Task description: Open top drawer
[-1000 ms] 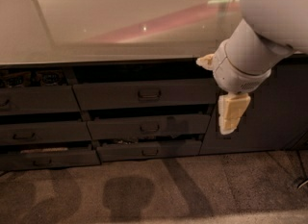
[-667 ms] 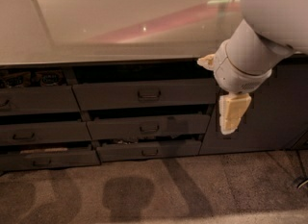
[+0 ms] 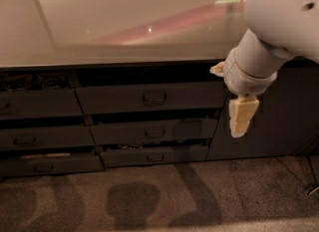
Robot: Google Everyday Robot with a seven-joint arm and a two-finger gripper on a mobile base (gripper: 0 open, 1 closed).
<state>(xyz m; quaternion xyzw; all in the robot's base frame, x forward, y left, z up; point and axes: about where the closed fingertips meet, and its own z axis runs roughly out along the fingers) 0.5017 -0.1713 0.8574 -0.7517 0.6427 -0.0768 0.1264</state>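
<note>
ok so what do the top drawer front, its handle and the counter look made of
The top drawer: matte dark grey-brown panel, probably laminate or painted wood; no shine. Its handle: dark, thin bail, likely metal. The counter: smooth, glossy, reflecting lights, maybe stone or laminate. The tool, cream and plastic-looking, hangs by the drawer's right end.

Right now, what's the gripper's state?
Gripper: fully open. It hangs at the right end of the top drawer, away from its handle.
</note>
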